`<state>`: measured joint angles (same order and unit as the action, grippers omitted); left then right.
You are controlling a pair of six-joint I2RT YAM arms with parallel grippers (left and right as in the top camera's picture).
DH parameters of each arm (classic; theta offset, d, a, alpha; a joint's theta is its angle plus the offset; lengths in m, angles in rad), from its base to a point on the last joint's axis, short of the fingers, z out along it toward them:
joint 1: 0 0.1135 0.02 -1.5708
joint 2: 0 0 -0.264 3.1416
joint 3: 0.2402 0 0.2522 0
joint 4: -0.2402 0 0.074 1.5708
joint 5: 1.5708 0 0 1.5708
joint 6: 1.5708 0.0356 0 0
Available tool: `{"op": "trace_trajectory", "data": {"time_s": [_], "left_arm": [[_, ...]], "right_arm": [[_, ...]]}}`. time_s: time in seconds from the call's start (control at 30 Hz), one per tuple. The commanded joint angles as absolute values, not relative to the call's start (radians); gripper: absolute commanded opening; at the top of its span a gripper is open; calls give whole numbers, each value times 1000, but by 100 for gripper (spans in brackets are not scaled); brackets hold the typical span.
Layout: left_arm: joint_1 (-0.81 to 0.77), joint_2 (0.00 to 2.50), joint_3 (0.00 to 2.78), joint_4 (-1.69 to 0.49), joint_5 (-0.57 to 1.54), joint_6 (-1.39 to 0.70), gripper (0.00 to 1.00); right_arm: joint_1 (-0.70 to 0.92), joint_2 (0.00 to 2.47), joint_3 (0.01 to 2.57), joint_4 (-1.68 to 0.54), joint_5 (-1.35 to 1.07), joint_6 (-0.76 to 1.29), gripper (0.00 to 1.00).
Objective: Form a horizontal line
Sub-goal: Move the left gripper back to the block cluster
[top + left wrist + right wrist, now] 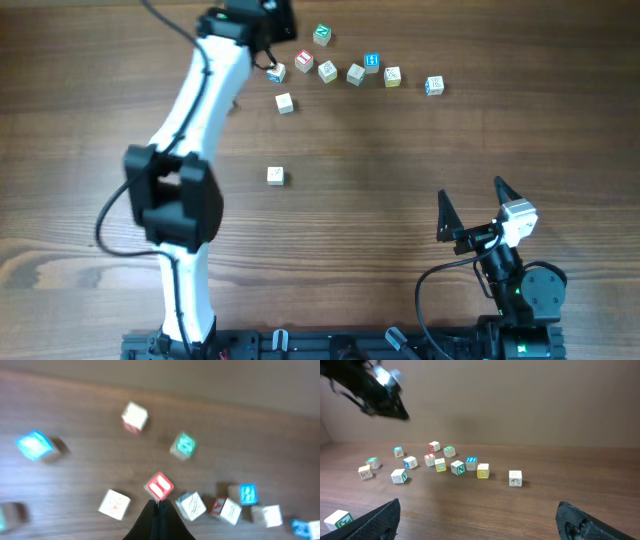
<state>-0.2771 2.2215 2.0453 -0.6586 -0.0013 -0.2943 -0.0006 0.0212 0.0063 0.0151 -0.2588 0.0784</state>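
My left hand [159, 505] is closed on nothing; red block [160, 486] just ahead of its tips; best nudged slowly, squarely.

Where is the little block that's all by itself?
In the overhead view, the lone block sits mid-table, just right of the left arm, with the white block its nearest neighbour above.

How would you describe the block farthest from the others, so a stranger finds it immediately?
In the overhead view, find the wooden table and the cluster of blocks at its top. Lower down, near the middle, one white block sits alone, touching nothing.
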Motion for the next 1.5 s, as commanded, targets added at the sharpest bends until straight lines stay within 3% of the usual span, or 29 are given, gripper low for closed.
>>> {"op": "trace_trajectory", "data": {"time_s": [0.0, 0.23, 0.27, 0.33, 0.37, 0.57, 0.73, 0.87, 1.03, 1.27, 1.47], "left_arm": [[-331, 2264, 2048, -625, 10, -294, 4], [-402, 2363, 2047, -538, 3, -292, 7], [-402, 2379, 2047, -534, 2, -292, 12], [-402, 2410, 2047, -516, 3, -292, 41], [-402, 2429, 2046, -507, 3, -292, 50], [-402, 2459, 2046, -482, 3, -300, 62], [-408, 2497, 2046, -499, 3, -303, 60], [-408, 2497, 2046, -524, 3, -303, 49], [-408, 2497, 2046, -558, 3, -302, 41], [-408, 2497, 2046, -484, 2, -303, 46], [-408, 2497, 2046, -497, 2, -302, 35]], "right_arm": [[4, 14, 6, 21, -268, 81, 100], [4, 14, 6, 21, -268, 81, 100], [4, 14, 6, 21, -268, 81, 100], [4, 14, 6, 21, -268, 81, 100], [4, 14, 6, 21, -268, 81, 100], [4, 14, 6, 21, -268, 81, 100], [4, 14, 6, 21, -268, 81, 100], [4, 14, 6, 21, -268, 81, 100], [4, 14, 6, 21, -268, 81, 100], [4, 14, 6, 21, -268, 81, 100], [4, 14, 6, 21, -268, 81, 100]]}}
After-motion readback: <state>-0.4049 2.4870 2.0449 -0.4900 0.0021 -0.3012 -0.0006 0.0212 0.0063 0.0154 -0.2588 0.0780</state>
